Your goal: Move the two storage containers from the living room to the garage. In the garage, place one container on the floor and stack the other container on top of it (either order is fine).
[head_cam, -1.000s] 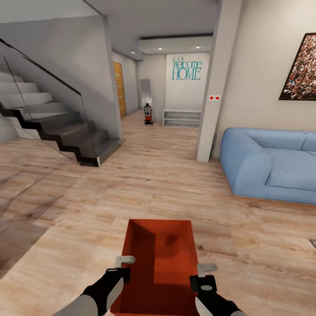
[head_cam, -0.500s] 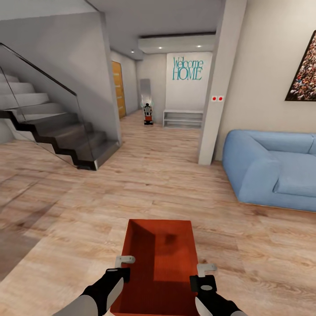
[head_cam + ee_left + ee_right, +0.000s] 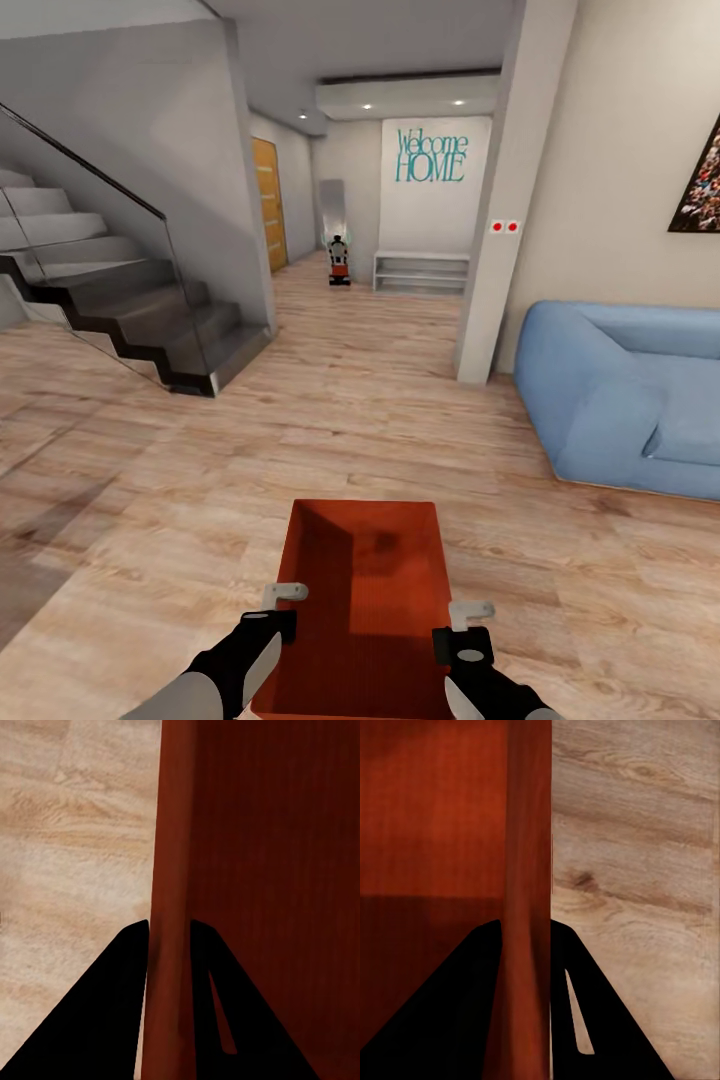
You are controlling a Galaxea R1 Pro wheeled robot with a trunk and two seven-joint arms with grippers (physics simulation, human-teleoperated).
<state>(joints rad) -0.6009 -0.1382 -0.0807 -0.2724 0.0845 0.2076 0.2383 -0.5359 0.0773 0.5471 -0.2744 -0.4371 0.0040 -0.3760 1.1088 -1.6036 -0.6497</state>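
Since a moment ago the whole head view has slid: the blue sofa [image 3: 640,400] sits further toward the right edge, the dark staircase with its glass rail [image 3: 130,300] and the white pillar [image 3: 515,190] have drawn a little nearer, and the framed picture [image 3: 703,180] is now mostly cut off, so the camera has moved forward over the light wood plank floor [image 3: 330,420] rather than the room's things shifting. The orange-red rectangular lidless storage container [image 3: 365,600] keeps the same place low in the middle of the view, carried between both arms above the planks. Its thin, slightly flared walls and finely ribbed inner surface show clearly, with a shadow across its bottom. The left gripper [image 3: 169,937] is clamped on the container's left wall, one black finger on each side of the rim. The right gripper [image 3: 525,937] pinches the right wall the same way. Down the hallway hang teal "Welcome HOME" letters [image 3: 430,157], beside an orange-wood door [image 3: 269,205].
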